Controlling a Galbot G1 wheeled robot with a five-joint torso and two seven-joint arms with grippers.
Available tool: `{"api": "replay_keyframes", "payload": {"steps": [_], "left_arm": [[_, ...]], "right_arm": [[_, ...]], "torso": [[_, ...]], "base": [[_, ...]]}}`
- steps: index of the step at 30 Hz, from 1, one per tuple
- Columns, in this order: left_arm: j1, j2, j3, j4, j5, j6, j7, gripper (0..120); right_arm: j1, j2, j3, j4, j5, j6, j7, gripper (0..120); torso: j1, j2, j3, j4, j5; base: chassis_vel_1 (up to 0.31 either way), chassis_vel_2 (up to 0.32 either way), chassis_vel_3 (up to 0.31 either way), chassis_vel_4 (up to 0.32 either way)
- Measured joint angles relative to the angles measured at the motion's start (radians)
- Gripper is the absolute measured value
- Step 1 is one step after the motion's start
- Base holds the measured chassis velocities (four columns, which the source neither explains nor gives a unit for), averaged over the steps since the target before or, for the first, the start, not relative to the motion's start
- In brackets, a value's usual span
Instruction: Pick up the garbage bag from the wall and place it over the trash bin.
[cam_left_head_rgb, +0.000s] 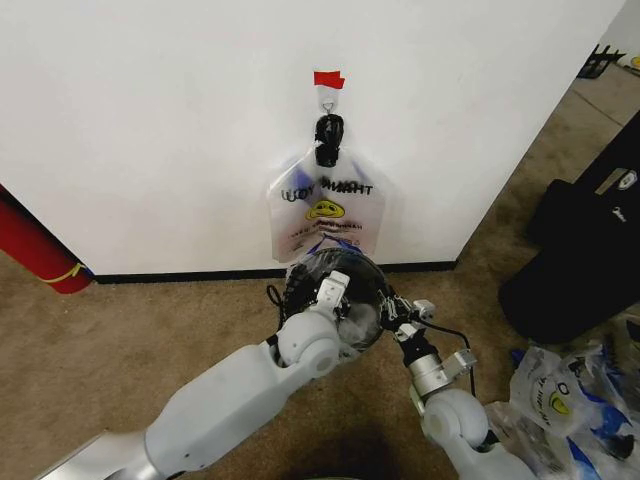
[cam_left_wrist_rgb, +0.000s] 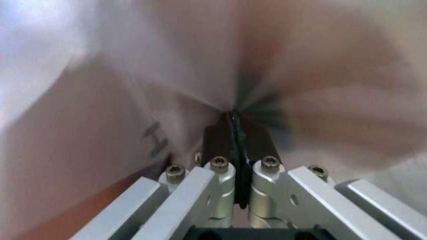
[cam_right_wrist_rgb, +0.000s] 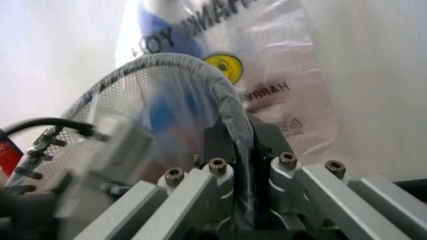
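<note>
White wall (cam_left_head_rgb: 150, 130) stands behind the trash bin (cam_left_head_rgb: 335, 262). You have the garbage bag (cam_right_wrist_rgb: 180, 115) draped over its rim: left claw (cam_left_wrist_rgb: 235, 120) and right claw (cam_right_wrist_rgb: 241, 150) each clamped on film. Next, judge whether to stretch it down evenly.

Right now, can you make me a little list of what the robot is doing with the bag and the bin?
garbage bag: see-through, stretched over the bin's top
trash bin: black mesh, on the carpet by the wall
left claw: shut, pinching bag film at the bin
right claw: closed on the bag at the bin's rim
hook: under red tape, holding a whitish bag with black lettering
red cylinder: leaning at the wall, far left
</note>
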Motion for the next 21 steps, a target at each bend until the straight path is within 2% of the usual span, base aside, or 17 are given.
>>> {"api": "replay_keyframes", "payload": {"steps": [6,15,18,21], "left_arm": [[-0.013,-0.018,0.004,0.040,0.014,-0.001,0.003,0],[-0.047,-0.040,0.008,0.118,0.069,-0.002,0.064,0],[-0.048,-0.028,0.012,0.107,0.071,-0.002,0.070,0],[-0.032,0.008,0.016,0.034,0.070,-0.002,0.072,0]], "right_arm": [[-0.007,0.000,-0.002,0.012,0.000,0.001,-0.003,0],[-0.017,0.005,-0.016,0.031,0.017,0.003,-0.010,0],[-0.011,0.007,-0.014,0.023,0.017,0.007,-0.010,0],[0.003,0.013,-0.009,-0.005,0.017,0.019,-0.011,0]], "torso": [[0.000,0.000,0.000,0.0000,-0.0001],[0.000,0.000,0.000,-0.0001,-0.0001],[0.000,0.000,0.000,0.0000,-0.0001],[0.000,0.000,0.000,-0.0001,-0.0002]], "base": [[0.000,0.000,0.000,0.000],[0.000,0.000,0.000,0.000],[0.000,0.000,0.000,0.000],[0.000,0.000,0.000,0.000]]}}
